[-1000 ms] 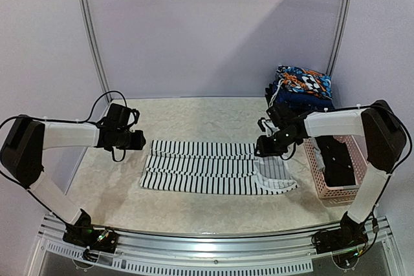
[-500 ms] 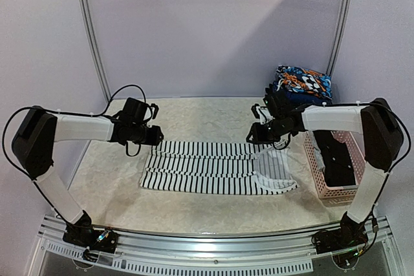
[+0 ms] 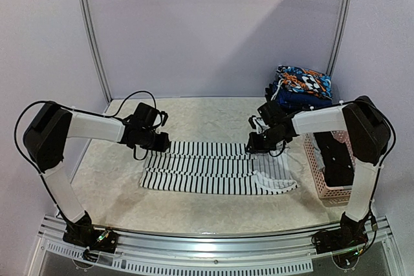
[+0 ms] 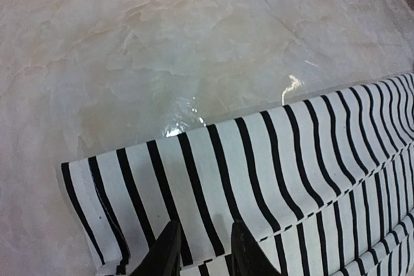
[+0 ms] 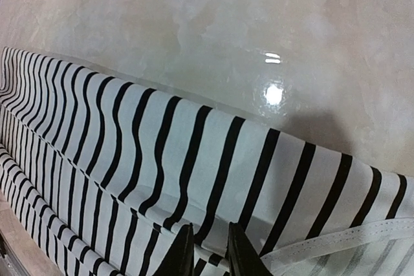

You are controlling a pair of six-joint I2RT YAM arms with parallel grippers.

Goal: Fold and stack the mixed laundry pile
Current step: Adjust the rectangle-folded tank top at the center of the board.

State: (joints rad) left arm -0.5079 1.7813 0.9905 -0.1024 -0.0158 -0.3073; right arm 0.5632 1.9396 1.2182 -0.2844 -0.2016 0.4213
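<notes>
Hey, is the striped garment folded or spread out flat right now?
Partly folded: the striped garment lies as a long narrow band, and both wrist views show overlapping layers with stepped edges. It is not yet a compact bundle.

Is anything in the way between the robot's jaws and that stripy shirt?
Nothing visible does. The left jaws and the right jaws hang right over the far edge of the striped garment, with only cloth beneath them in the wrist views. The pink basket and the folded pile sit off to the right.

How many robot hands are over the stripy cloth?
2. The left gripper is over the far left corner of the striped garment. The right gripper is over its far edge, by the neckline. No others show.
</notes>
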